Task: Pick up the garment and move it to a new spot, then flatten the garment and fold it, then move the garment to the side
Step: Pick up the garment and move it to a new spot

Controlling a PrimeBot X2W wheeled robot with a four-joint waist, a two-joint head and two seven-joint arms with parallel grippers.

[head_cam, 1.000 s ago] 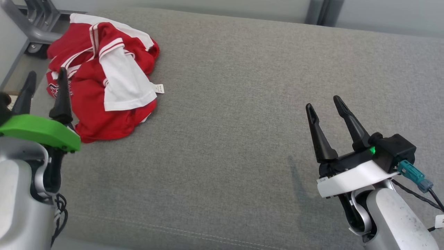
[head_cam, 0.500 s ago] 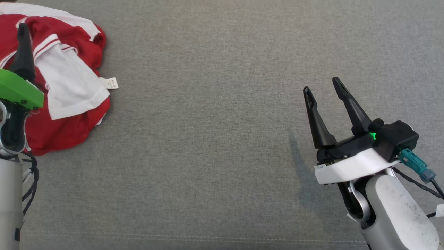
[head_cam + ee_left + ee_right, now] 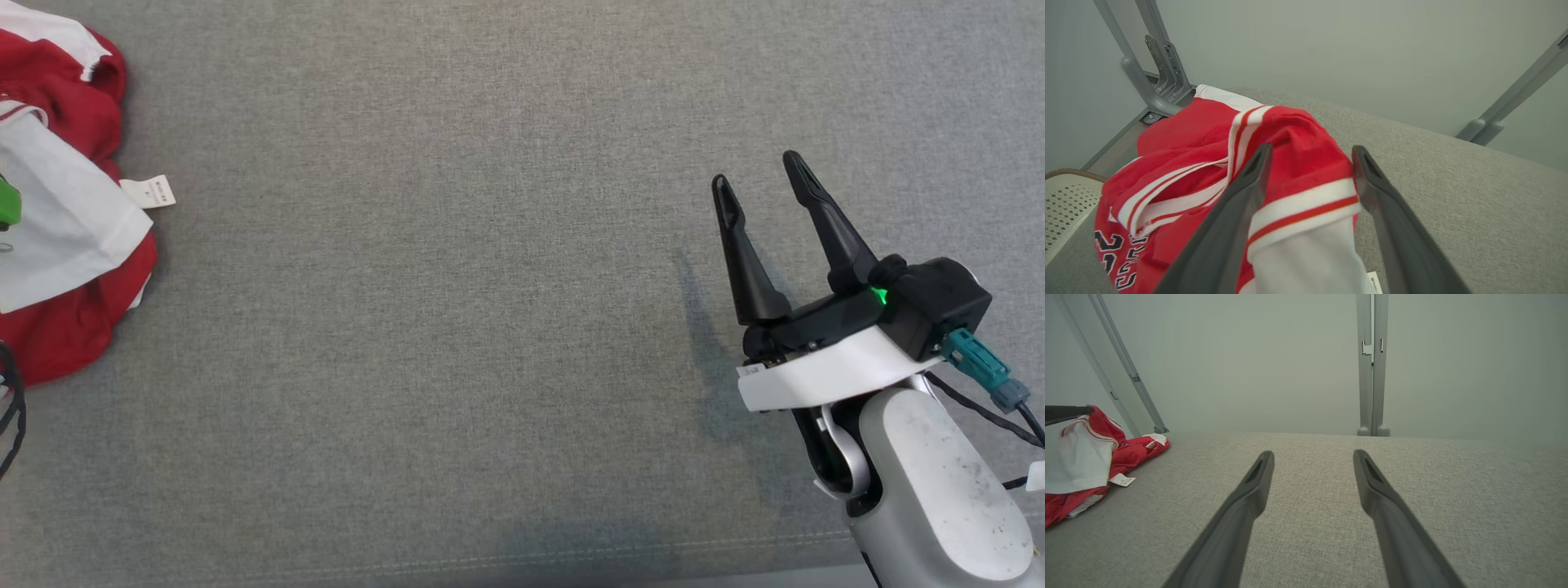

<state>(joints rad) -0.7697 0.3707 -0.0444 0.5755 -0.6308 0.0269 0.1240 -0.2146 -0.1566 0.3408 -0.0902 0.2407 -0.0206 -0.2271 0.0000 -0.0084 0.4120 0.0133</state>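
Your garment [image 3: 69, 237] lies bunched at the far left edge of the head view, a red and white heap on the grey fabric surface [image 3: 490, 286], with its small white label [image 3: 148, 192] sticking out to the right of the heap. It is crumpled, not spread flat.

In the left wrist view, your left gripper [image 3: 1311, 148] has its two dark fingers well apart, and they frame a raised fold of the garment [image 3: 1188, 134] trimmed with a white and red band. Nothing is pinched between them (whether the tips touch the cloth, you cannot tell from this angle). Black numerals show on the red cloth at the lower left of that frame, and a pale perforated panel [image 3: 1065, 200] sits at the left edge beyond it. A grey metal frame [image 3: 1155, 73] rises in the upper left.

Your right gripper [image 3: 756, 170] is at the right of the head view, well apart from the garment, fingers spread and pointing up the frame over bare grey fabric. The right wrist view shows the same: the right gripper [image 3: 1313, 453] is parted with nothing between its fingers, the garment [image 3: 1086, 465] is far off at the left edge, and a grey upright post [image 3: 1372, 363] stands against the pale wall at the top centre.
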